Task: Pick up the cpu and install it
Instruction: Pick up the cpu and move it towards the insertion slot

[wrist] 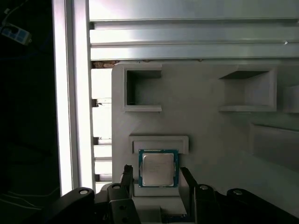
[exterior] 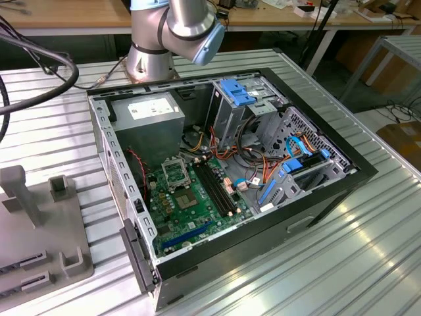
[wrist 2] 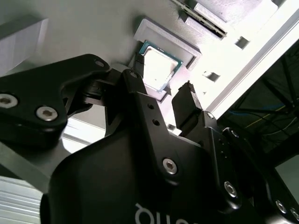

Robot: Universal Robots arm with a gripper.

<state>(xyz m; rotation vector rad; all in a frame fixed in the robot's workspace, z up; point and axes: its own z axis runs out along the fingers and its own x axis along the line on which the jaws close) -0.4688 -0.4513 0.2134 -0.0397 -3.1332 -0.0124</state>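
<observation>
The gripper (wrist: 157, 178) stands open, fingers either side of the cpu (wrist: 158, 169), holding nothing; the cpu lies flat in a grey holder (wrist: 159, 142).

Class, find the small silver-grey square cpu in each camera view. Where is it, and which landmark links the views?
First wrist view: pale silver-grey square cpu in a recess of the grey moulded holder, between the open black pincer tips.
Second wrist view: cpu between the pincer tips.
Exterior view: apparently the same holder, at the exterior view's left.
Shared landmark: the grey holder.
</observation>
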